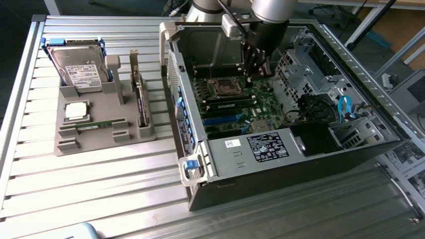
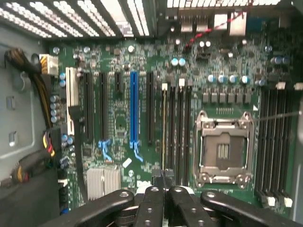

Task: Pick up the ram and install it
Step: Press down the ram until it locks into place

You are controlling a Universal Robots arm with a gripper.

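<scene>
Your black gripper (image 2: 163, 182), jaws together and holding nothing, hangs inside the open metal case (image 1: 219, 154) above the green motherboard (image 2: 118, 118); a thin green ram (image 2: 164, 127) stick stands seated in a slot beside the square socket (image 2: 223, 149).

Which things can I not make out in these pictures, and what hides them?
- Exterior view: print on the hard drive label, too small.
- Exterior view: ram in the grey holder, its ends hidden in the slots.
- Wrist view: motherboard edge, hidden behind the shut tool.
</scene>
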